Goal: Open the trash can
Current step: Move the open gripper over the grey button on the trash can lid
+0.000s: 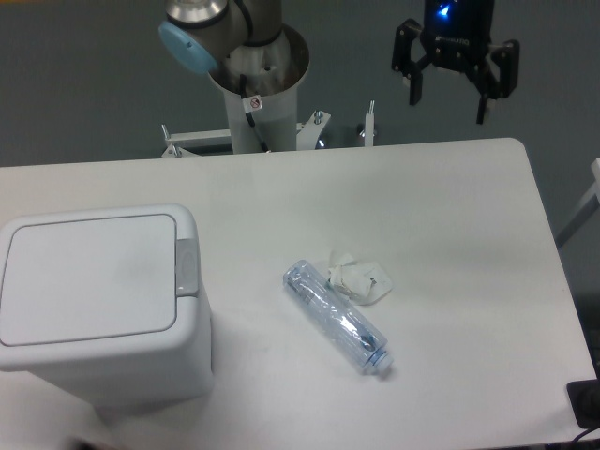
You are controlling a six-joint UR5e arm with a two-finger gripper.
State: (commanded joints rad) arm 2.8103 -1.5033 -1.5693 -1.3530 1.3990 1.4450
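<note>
The trash can (98, 305) is a large white boxy bin at the front left of the table. Its flat lid (89, 278) is down, and the small grey push-button tab (186, 267) sits on its right edge. My gripper (451, 98) hangs high above the far right of the table, well away from the bin. Its black fingers (414, 89) are spread apart and hold nothing.
A clear plastic bottle (336, 316) lies on its side in the middle of the white table (450, 216). A crumpled white paper (359, 279) lies against it. The arm's base column (258, 94) stands behind the far edge. A dark object (586, 403) shows at the front right corner.
</note>
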